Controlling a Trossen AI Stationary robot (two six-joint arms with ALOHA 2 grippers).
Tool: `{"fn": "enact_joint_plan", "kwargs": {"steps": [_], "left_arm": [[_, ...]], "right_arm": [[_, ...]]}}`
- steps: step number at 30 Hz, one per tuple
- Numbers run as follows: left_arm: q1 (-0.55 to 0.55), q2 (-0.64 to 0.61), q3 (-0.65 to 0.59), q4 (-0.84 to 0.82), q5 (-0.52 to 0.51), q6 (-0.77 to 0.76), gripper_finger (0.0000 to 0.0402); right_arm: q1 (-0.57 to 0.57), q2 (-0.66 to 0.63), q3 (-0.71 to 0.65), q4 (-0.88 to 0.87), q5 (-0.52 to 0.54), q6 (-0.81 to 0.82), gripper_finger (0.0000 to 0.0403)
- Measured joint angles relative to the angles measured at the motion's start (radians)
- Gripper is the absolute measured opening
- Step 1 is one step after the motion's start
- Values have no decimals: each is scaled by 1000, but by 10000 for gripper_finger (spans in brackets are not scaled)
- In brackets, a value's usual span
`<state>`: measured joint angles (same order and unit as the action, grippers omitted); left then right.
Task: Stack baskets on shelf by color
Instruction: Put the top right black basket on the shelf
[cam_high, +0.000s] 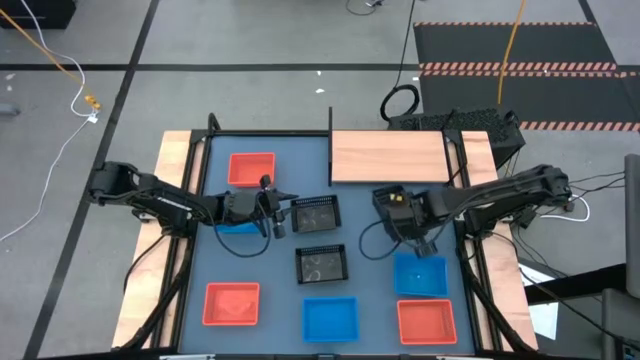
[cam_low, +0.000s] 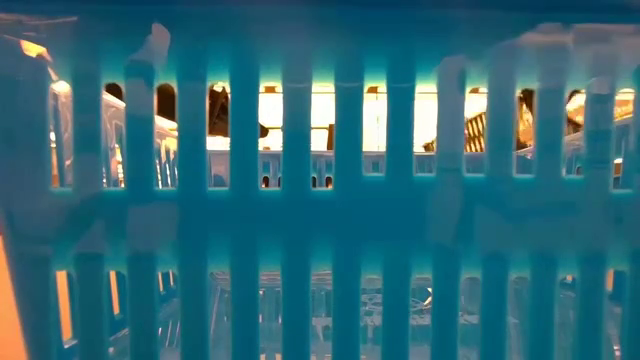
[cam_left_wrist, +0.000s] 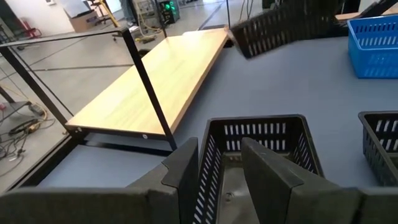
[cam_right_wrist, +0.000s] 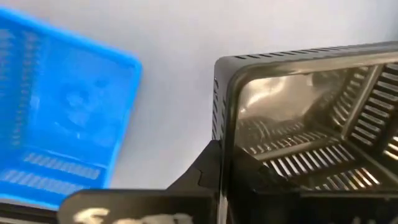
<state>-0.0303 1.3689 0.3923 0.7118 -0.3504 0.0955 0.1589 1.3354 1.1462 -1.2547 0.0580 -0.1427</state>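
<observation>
Right arm grips a black basket beside the bare shelf

Left of the light natural-wood rectangular shelf (cam_high: 390, 156), the left gripper (cam_high: 272, 208) hovers partly open above and beside a black slatted rectangular basket (cam_high: 316, 213), likely so it can be lifted by the rim. Just below the shelf's front edge, the right gripper (cam_high: 415, 235) pinches the rim of another black basket (cam_right_wrist: 311, 124), tilted and off the tabletop, a blue slatted plastic basket (cam_high: 420, 273) beneath it. The baskets are shallow and slotted. A third black basket (cam_high: 321, 263), three red-orange baskets (cam_high: 252, 168) and more blue ones lie well apart from the shelf.
</observation>
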Motion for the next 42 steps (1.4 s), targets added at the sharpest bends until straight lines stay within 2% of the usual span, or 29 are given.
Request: {"fn": "enact_joint_plan", "kwargs": {"steps": [7,10,13,19,24,27,31,42], "left_arm": [[0,0,0,1,0,-19,127],[0,0,0,2,0,-23,127],[0,0,0,2,0,-29,127],[0,0,0,4,0,-39,127],[0,0,0,4,0,-33,127],[0,0,0,0,0,-28,127],[0,0,0,-3,0,-24,127],[0,0,0,-4,0,-18,127]], "right_arm": [[-32,0,163,-238,304,57,3],[-103,0,169,-312,374,53,2],[-214,0,167,-312,413,30,2],[-476,0,163,-252,410,-78,1],[-640,-2,104,-139,328,-213,1],[-685,-2,22,-78,280,-307,1],[-719,-2,-89,-36,324,-415,1],[-796,-2,-220,98,332,-465,0]]}}
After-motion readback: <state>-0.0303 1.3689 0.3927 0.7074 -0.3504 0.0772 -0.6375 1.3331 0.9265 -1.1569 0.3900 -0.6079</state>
